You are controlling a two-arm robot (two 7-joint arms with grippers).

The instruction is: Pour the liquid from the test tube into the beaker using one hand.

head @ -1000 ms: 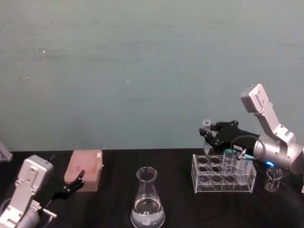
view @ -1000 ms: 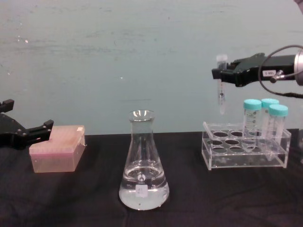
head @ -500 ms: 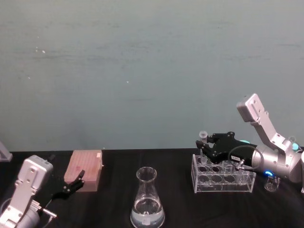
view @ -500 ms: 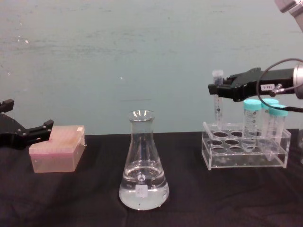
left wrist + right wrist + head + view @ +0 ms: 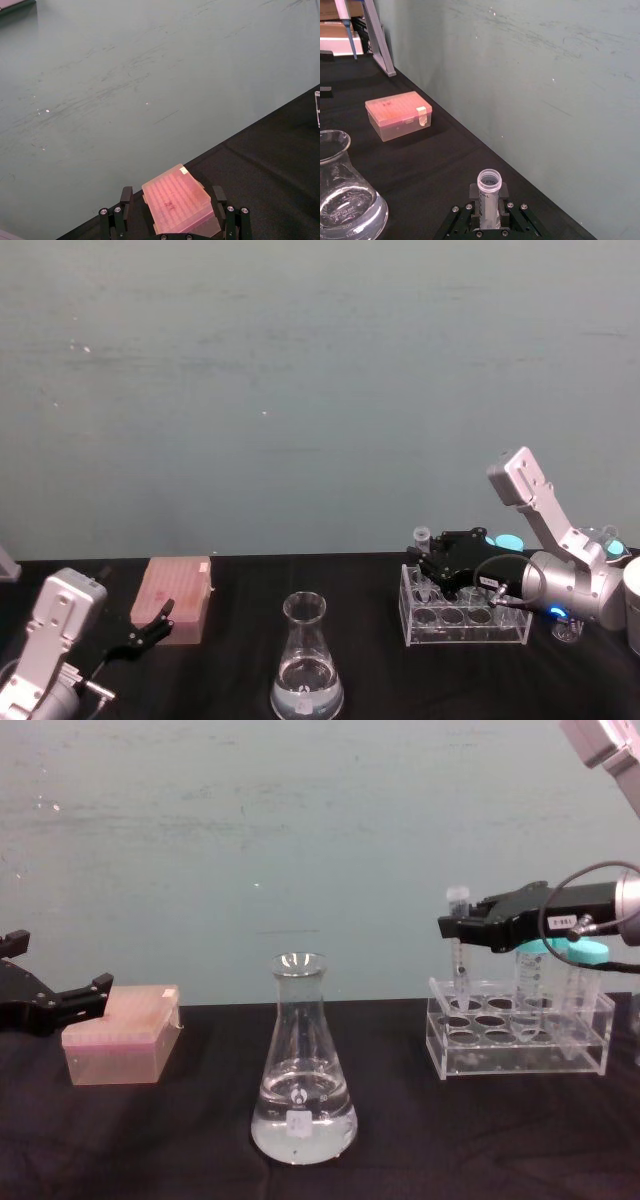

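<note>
My right gripper (image 5: 456, 928) is shut on the test tube (image 5: 460, 956), a slim clear tube held upright near its whitish rim. The tube's lower end sits in a left hole of the clear rack (image 5: 515, 1045). In the right wrist view the test tube (image 5: 488, 198) stands between the black fingers, open mouth up. The beaker (image 5: 303, 1070), a conical flask with clear liquid (image 5: 303, 1132) in its base, stands mid-table, well left of the rack. Whether liquid is in the tube I cannot tell. My left gripper (image 5: 62, 1002) rests open at the far left.
A pink tip box (image 5: 122, 1042) lies right beside the left gripper. Teal-capped tubes (image 5: 533, 972) stand in the rack behind the right gripper. A small glass (image 5: 567, 628) and a white container (image 5: 632, 608) sit right of the rack. Black table lies between flask and rack.
The right gripper has come down and slightly left with the test tube, from above the rack until the tube's tip entered a rack hole. The left arm and flask have not moved.
</note>
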